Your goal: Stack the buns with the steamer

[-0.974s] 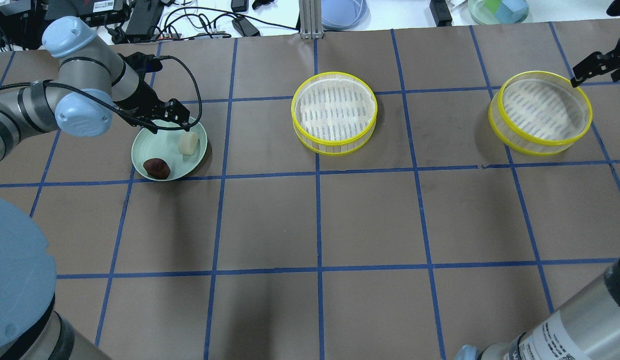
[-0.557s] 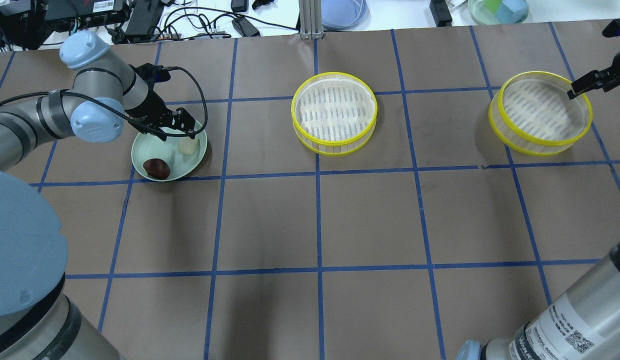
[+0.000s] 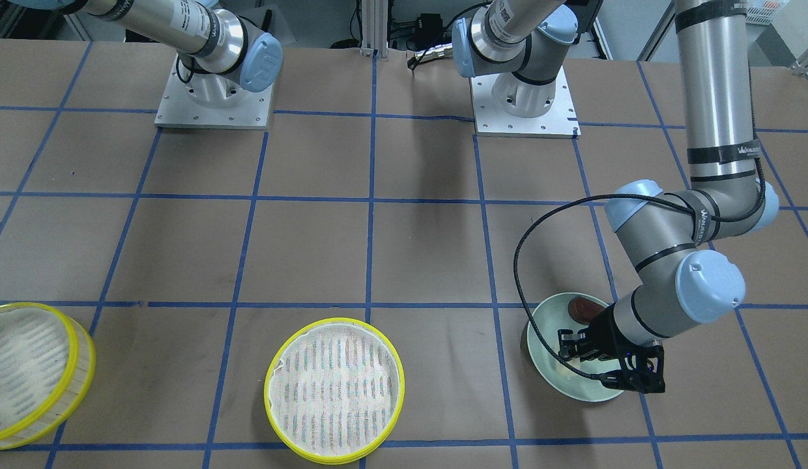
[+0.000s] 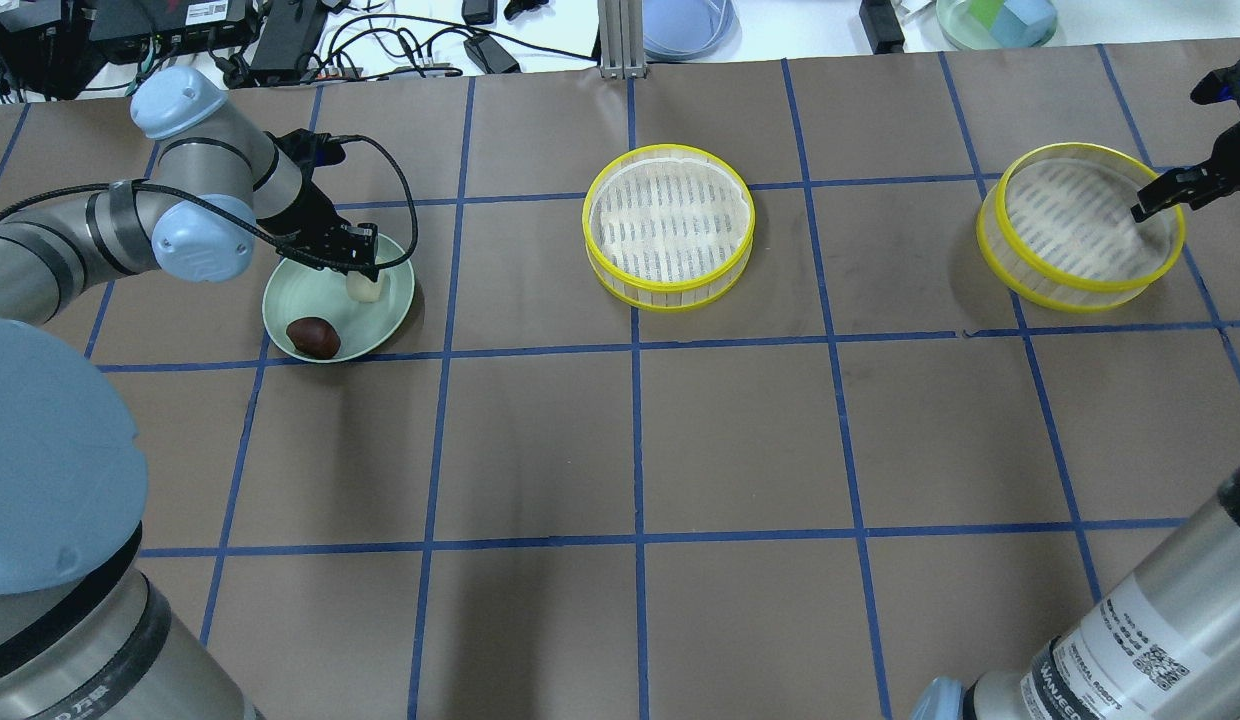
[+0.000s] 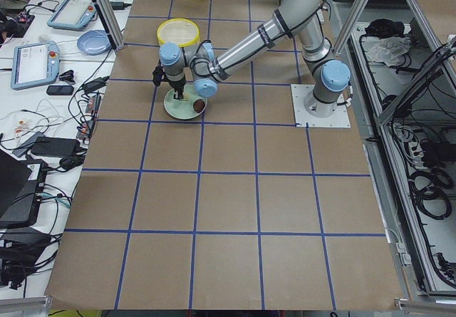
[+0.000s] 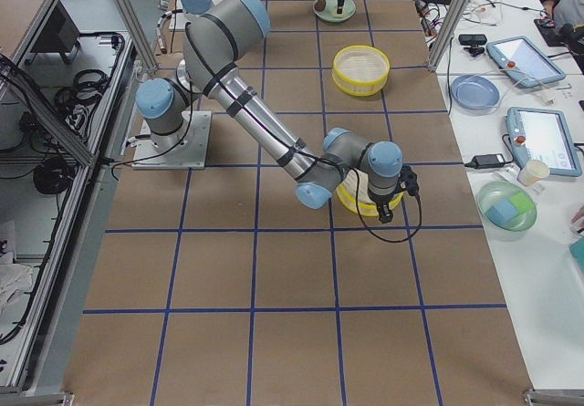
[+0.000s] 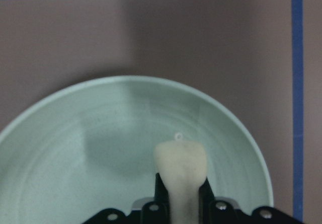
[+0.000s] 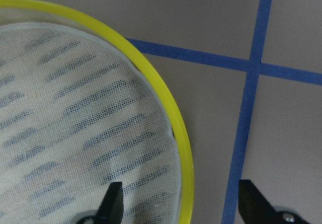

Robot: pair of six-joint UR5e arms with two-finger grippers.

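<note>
A cream-white bun and a dark reddish-brown bun lie on a pale green plate at the table's left. My left gripper is down on the plate, shut on the cream-white bun, which shows pinched between the fingers in the left wrist view. Two yellow-rimmed steamer trays stand empty, one in the middle and one at the right. My right gripper is open, and its fingers straddle the right tray's yellow rim, one finger inside the tray and one outside.
The table is brown paper with a grid of blue tape lines. Cables, boxes and bowls lie along the far edge beyond the paper. Both arm bases stand at the robot's side of the table.
My left gripper moved right over the cream-white bun, came down and closed on it. My right gripper moved down and nearer, onto the right tray's rim.
</note>
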